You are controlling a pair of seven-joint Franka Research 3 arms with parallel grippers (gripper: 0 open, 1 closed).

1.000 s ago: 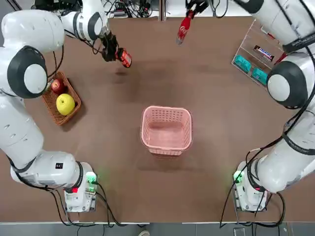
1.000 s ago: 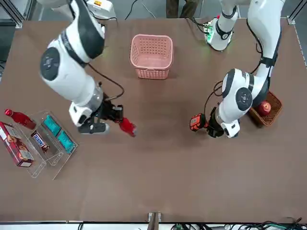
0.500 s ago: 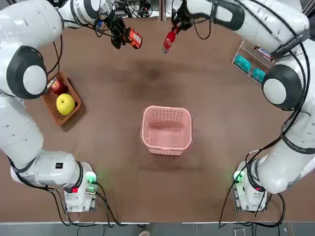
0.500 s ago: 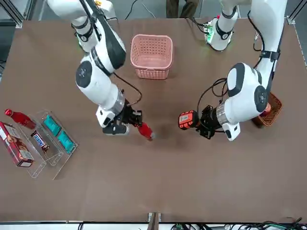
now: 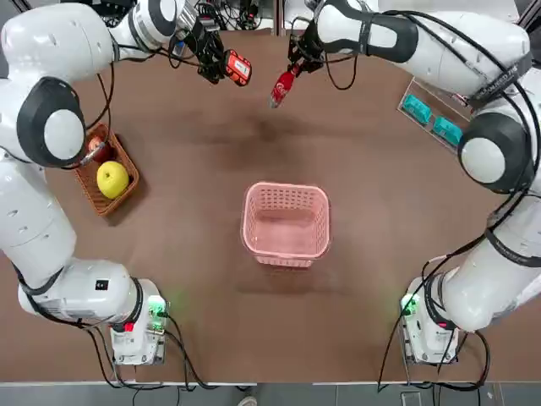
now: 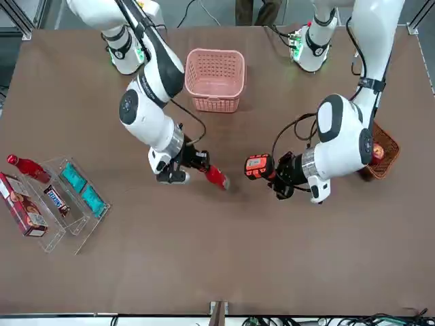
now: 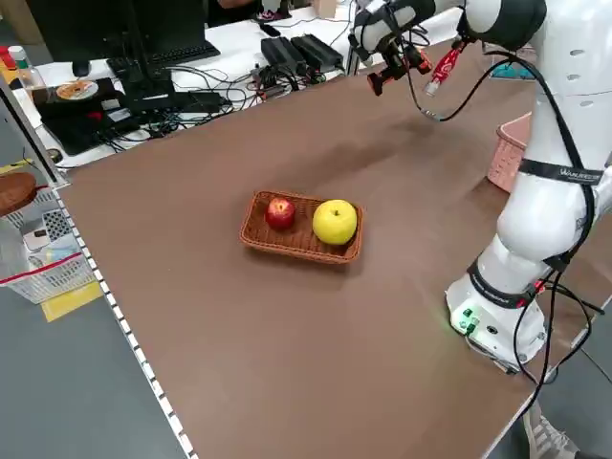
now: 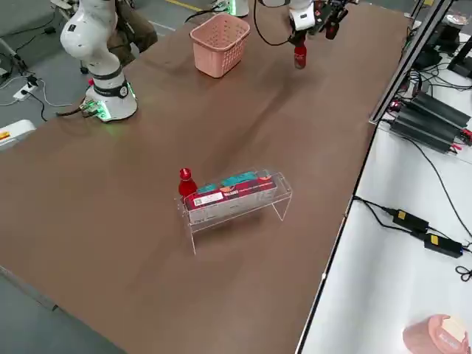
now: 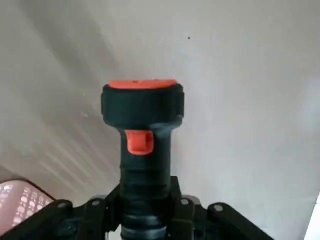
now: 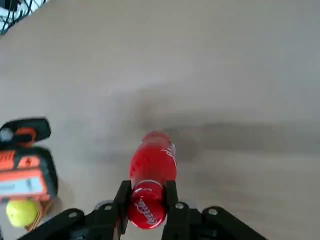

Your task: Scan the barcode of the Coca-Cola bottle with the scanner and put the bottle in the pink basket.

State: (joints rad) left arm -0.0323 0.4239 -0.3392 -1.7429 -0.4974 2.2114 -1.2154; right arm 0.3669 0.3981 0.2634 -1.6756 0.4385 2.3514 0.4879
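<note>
Pointing toward left pincer, bottle tilted

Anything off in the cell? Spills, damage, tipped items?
Nothing stands out. The left gripper holds the scanner and the right gripper the bottle, both above the table. The pink basket sits upright; no spill or damage shows.
</note>
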